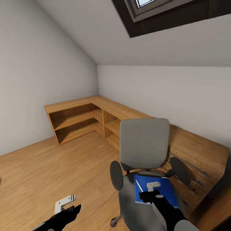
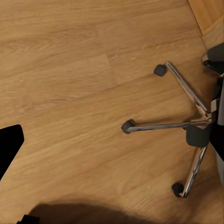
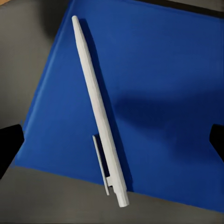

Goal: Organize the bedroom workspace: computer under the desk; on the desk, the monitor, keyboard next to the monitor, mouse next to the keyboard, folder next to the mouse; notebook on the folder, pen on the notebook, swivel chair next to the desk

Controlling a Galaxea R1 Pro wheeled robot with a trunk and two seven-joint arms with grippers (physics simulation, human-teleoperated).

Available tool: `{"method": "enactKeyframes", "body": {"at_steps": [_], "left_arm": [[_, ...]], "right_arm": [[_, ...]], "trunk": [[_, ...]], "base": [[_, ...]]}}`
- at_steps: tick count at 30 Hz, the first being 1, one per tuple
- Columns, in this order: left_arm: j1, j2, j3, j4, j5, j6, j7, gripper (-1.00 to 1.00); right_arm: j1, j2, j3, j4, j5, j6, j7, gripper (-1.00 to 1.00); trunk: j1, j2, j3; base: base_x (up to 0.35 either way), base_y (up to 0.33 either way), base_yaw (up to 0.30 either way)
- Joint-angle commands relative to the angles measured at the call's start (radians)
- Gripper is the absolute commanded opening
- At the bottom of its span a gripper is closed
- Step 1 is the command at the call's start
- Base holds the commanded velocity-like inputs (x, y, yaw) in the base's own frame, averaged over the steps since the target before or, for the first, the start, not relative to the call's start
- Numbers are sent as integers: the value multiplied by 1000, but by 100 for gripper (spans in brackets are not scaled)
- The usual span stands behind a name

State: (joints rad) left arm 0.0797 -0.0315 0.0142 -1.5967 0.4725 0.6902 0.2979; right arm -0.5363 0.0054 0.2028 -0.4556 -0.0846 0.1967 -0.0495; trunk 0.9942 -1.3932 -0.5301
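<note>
Two items, the pen (image 3: 99, 112) and blue folder (image 3: 154, 93), lie on the swivel chair (image 1: 144, 141) seat. The right gripper (image 1: 153, 190) hovers over them, fingers spread and empty; the left gripper (image 1: 65, 210) hangs near the floor, fingers apparently apart. Step in hand appears to be picking up the pen, so next move calls for lowering and closing on it.

One chair (image 1: 144, 144), one folder (image 1: 160, 189), one pen (image 3: 99, 109), one wooden shelf unit (image 1: 83, 117), two pincers: left (image 1: 65, 202), right (image 1: 153, 186).

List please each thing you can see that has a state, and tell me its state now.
Swivel chair: upright on the wooden floor, folder on its seat.
Folder: closed, lying flat on the chair seat.
Pen: lying flat on the folder, not gripped.
Right hand: open, above the folder and pen, holding nothing.
Left hand: above the bare floor, holding nothing; whether open, unclear.
</note>
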Motion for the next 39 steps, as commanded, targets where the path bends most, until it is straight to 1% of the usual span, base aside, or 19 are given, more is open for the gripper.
{"method": "enactKeyframes", "body": {"at_steps": [1,3,5,8,11,22,33,39], "left_arm": [[0,-1,1,-2,11,3,7,100],[0,-1,1,-2,11,3,7,100],[1,-12,1,-3,11,3,7,100],[0,-13,1,-4,11,3,7,100],[1,-17,3,-4,11,3,7,100],[2,-15,3,-5,11,3,7,100],[1,-14,3,-5,11,2,9,100],[2,-14,3,-5,11,2,9,100]], "right_arm": [[-1,-2,7,-2,-9,4,-5,100],[-1,-8,7,-2,-11,-2,-3,100],[-1,3,15,-13,-9,10,-5,100],[-1,3,15,-19,-8,27,-5,100],[-1,8,16,-15,-8,21,-5,100],[-1,13,16,-13,-7,32,-5,100],[-1,13,15,-12,-7,33,-4,100],[-1,13,16,-12,-7,33,-5,100]], "trunk": [[4,-8,-4],[12,-22,-10],[12,-22,-10],[12,-22,-10],[12,-22,-10],[12,-22,-10],[54,-99,-45],[54,-99,-45]], "base": [[0,0,0],[0,0,0],[0,0,0],[0,0,0],[0,0,0],[0,0,0],[0,0,0],[0,0,0]]}}
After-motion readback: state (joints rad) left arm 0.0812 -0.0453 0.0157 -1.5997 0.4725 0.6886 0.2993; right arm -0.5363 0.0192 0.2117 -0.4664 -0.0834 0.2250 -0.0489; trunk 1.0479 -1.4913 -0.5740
